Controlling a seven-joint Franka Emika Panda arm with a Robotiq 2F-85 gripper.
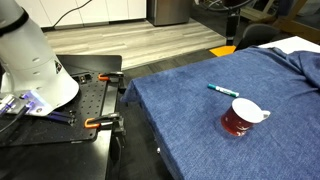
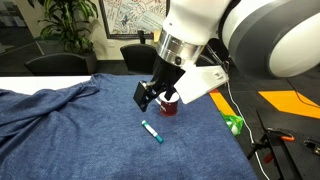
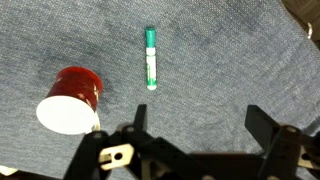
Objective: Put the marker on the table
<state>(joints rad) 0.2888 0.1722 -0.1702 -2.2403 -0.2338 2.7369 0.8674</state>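
Note:
The marker [image 3: 151,57], teal-green with a whitish middle part, lies flat on the blue denim-covered table [image 3: 230,70]. It also shows in both exterior views [image 1: 222,90] [image 2: 152,132]. My gripper [image 3: 197,125] is open and empty, its two black fingers spread wide above bare cloth, apart from the marker and the mug. In an exterior view the gripper [image 2: 148,96] hangs above the table just behind the marker. A red mug [image 3: 70,98] with a white inside stands on the cloth near the marker; it also shows in both exterior views [image 1: 241,117] [image 2: 168,108].
A black bench with orange clamps [image 1: 90,105] stands beside the table, with the robot's white base [image 1: 30,60] on it. The cloth is bunched into folds at one end [image 2: 50,100]. A green object [image 2: 234,124] lies at the table's edge. Chairs [image 2: 55,63] stand behind.

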